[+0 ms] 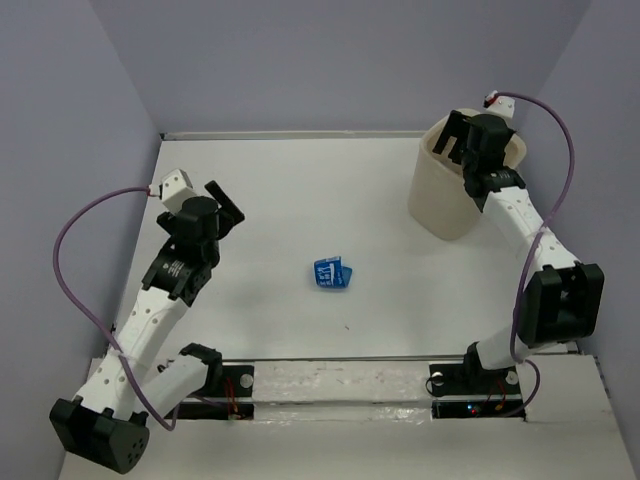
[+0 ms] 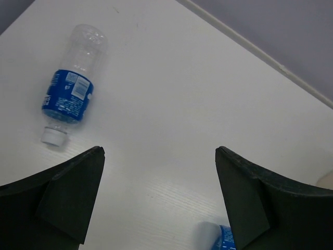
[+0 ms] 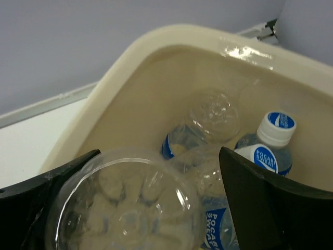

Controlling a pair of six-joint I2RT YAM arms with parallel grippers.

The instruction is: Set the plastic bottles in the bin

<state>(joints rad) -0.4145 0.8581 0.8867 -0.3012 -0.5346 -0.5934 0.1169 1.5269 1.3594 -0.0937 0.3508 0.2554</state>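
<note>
In the right wrist view my right gripper [image 3: 158, 151] is open over the cream-beige bin [image 3: 171, 39]. A clear bottle [image 3: 125, 208] shows base-on between the fingers, against the left one and apart from the right one. Several bottles with blue labels and white caps [image 3: 276, 125] lie inside the bin. In the top view the right gripper [image 1: 470, 150] is above the bin [image 1: 440, 200]. My left gripper [image 2: 159, 149] is open and empty above the table. A bottle [image 2: 70, 88] lies ahead of it to the left, and another bottle [image 2: 221, 237] peeks out by its right finger.
A blue bottle label [image 1: 332, 272] shows mid-table in the top view. The left gripper [image 1: 222, 205] hovers over the left part of the table. Grey walls and a raised strip [image 1: 290, 133] bound the table at the back.
</note>
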